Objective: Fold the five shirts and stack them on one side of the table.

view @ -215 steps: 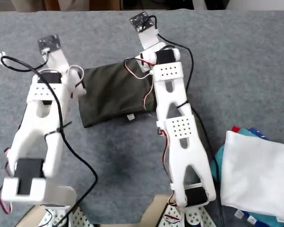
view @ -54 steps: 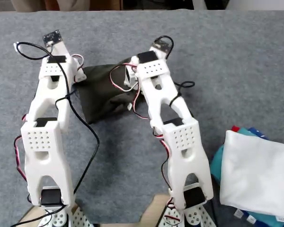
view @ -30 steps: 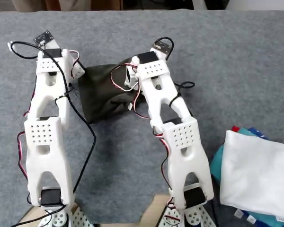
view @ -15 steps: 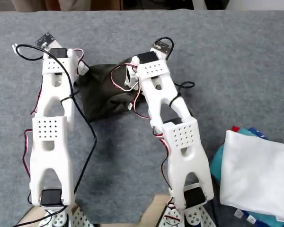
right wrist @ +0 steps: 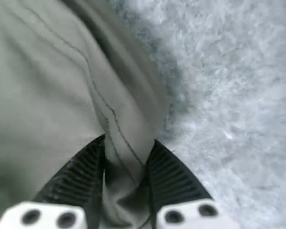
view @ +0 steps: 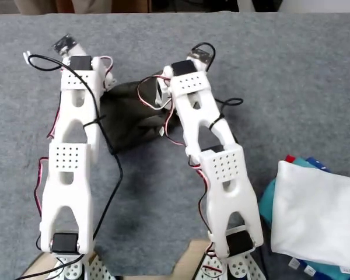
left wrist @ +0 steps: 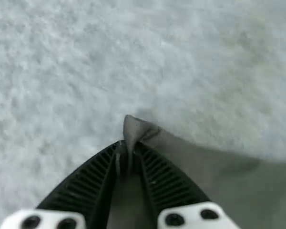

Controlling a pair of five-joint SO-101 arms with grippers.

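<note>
- The dark olive-green fabric shirt [view: 134,114] lies bunched in the upper middle of the high view, between the two arms, on the grey felt-like table cover [view: 291,81].
- The left gripper [left wrist: 128,155] is clamped on a small peak at the shirt's corner, and the cloth pokes out just past its tips.
- The right gripper [right wrist: 126,157] is closed on a thick fold of the same shirt, beside a stitched seam.
- The shirt looks light, limp and in no way fragile. It sags and wrinkles between the two holds, so it probably needs pulling taut to lie flat.
- The fuzzy cover likely drags on the cloth, so lifting should serve better than sliding.
- The best holds appear to be corners and hemmed edges, where the layers are thick.
- A stack of folded shirts [view: 318,216], white on top, sits at the lower right, well apart.
</note>
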